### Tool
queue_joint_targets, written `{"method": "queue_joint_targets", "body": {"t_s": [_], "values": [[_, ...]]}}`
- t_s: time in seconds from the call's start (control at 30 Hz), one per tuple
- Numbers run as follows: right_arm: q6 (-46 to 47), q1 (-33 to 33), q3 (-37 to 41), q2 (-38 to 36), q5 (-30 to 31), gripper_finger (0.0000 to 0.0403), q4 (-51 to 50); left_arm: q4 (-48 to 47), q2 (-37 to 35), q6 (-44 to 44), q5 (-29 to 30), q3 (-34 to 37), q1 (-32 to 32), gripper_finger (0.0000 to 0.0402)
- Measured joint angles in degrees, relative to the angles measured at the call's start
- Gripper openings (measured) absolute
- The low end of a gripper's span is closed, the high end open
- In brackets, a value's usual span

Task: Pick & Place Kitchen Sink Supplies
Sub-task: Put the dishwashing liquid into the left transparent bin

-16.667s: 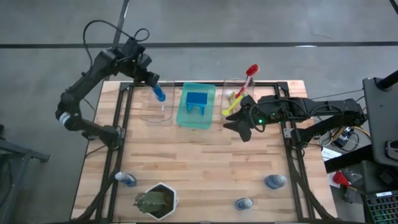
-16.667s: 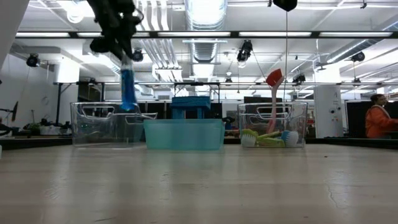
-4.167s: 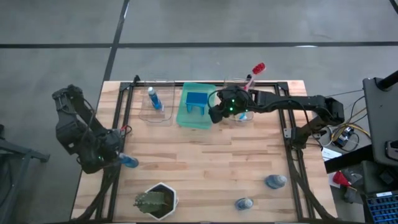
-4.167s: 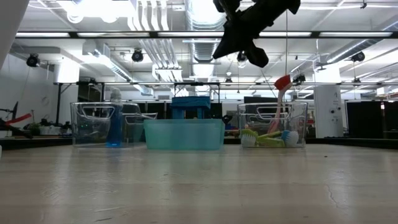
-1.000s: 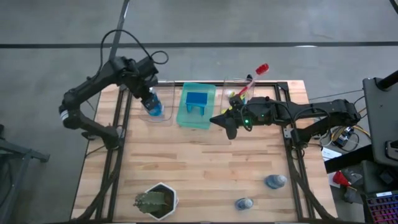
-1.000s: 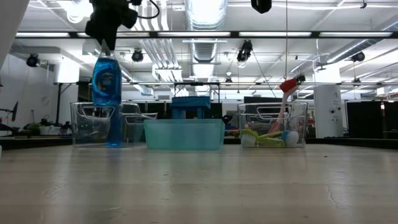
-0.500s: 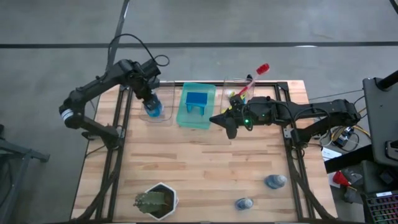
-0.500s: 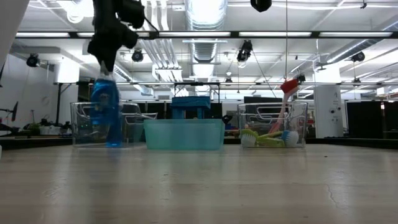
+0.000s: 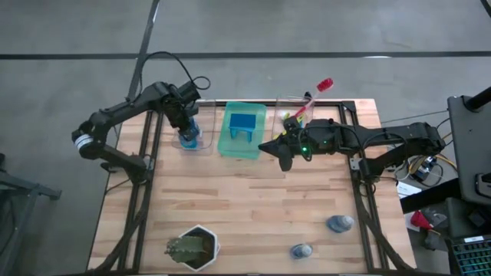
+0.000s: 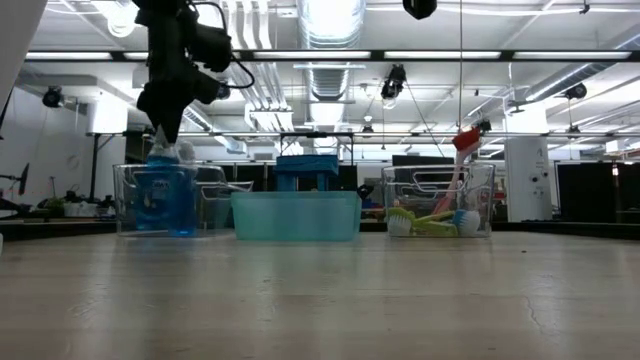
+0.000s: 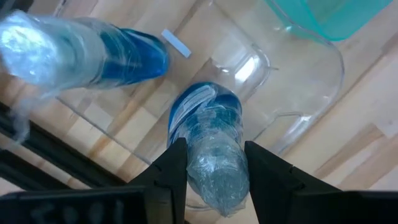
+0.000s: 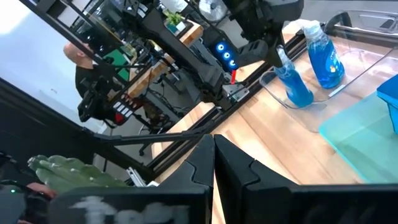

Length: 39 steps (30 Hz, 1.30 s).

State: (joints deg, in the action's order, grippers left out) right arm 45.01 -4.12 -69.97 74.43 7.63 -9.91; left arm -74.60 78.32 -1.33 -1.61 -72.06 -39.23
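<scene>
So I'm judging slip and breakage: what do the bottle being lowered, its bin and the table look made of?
Bottle: probably thin clear plastic with blue liquid showing through, glossy. Bin: clear rigid plastic, by its glare and see-through walls; glass is not excluded. Table: pale wood planks, matt, grain visible.

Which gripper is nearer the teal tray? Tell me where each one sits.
Right. The right gripper hovers shut just off the teal tray's near right corner; the left gripper holds a blue bottle in the clear bin farther left.
</scene>
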Motion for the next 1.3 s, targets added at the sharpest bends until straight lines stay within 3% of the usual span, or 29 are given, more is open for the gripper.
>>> {"method": "queue_joint_targets", "body": {"t_s": [0.87,1.3], "values": [[-0.72,0.0,0.0,0.0,0.03,0.0008,-0.09,0.93,-0.76,-4.36,1.07,1.93,-0.08,0.0155],[-1.47,0.0,0.0,0.0,-0.12,0.0008,-0.09,-0.56,-5.76,-6.72,0.94,0.69,-0.08,0.0249]]}}
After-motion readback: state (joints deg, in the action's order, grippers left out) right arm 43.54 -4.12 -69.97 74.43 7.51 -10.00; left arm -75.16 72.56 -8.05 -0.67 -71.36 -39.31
